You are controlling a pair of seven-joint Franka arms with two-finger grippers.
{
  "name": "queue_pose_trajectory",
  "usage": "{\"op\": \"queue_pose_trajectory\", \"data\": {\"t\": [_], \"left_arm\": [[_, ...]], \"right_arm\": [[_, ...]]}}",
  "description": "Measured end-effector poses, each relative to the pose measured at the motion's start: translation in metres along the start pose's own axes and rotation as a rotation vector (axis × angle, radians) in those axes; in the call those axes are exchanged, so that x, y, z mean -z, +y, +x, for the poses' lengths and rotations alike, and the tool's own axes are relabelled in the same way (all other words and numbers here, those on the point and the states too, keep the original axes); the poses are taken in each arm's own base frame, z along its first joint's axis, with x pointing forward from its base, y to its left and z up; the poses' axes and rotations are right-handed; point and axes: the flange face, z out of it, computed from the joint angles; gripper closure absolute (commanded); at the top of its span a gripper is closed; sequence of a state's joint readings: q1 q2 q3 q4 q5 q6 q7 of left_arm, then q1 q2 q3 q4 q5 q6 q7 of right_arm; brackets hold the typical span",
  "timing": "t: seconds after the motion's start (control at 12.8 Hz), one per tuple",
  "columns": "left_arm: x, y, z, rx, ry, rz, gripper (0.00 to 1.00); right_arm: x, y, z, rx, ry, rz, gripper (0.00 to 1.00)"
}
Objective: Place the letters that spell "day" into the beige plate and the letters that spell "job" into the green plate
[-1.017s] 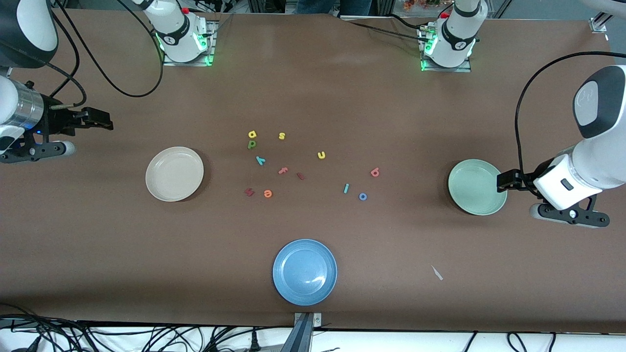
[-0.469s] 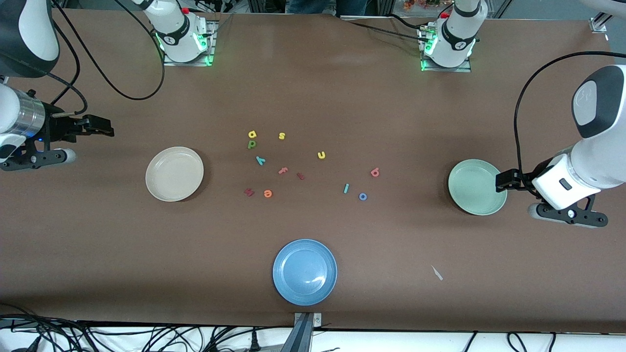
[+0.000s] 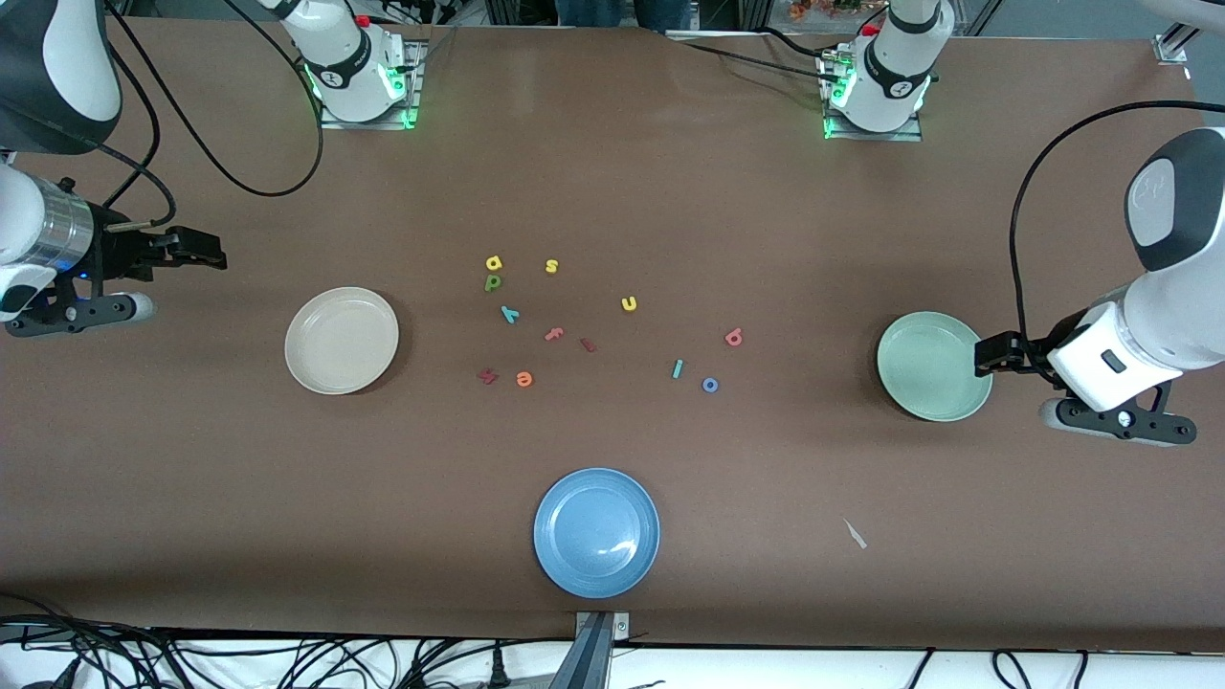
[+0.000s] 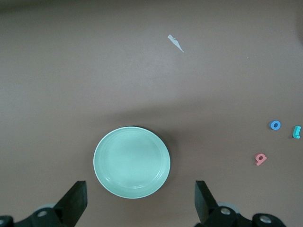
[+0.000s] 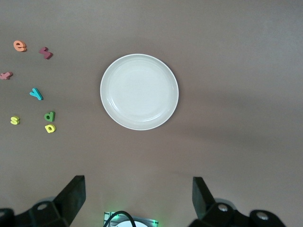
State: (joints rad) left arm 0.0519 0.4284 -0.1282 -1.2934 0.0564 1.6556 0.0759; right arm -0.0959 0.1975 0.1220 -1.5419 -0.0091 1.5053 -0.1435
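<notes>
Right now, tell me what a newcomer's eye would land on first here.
First, the scatter of tiny foam letters in the middle of the brown table. Three plates ring them: the beige plate toward the right arm's end, the green plate toward the left arm's end, the blue plate nearest the front camera. The right tool and left tool hang open, one by each end plate.

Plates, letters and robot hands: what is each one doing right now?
beige plate: empty
green plate: empty
blue plate: empty
"day" letters: loose on table
"job" letters: loose on table
left gripper: open, holds nothing
right gripper: open, holds nothing
</notes>
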Motion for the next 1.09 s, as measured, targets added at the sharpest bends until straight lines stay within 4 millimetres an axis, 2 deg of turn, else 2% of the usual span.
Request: {"op": "queue_pose_trajectory", "data": {"t": [0.78,1.09], "left_arm": [[-0.0008,-0.0028,-0.0001,0.004,-0.001,0.001,0.00],[-0.0005,0.0070,0.0009,-0.009,-0.001,-0.001,0.00]], "right_arm": [[-0.0008,0.0008,0.0026,0.000,0.010,-0.004,0.00],[-0.0011,0.0009,0.0030,0.000,0.011,-0.005,0.00]]}}
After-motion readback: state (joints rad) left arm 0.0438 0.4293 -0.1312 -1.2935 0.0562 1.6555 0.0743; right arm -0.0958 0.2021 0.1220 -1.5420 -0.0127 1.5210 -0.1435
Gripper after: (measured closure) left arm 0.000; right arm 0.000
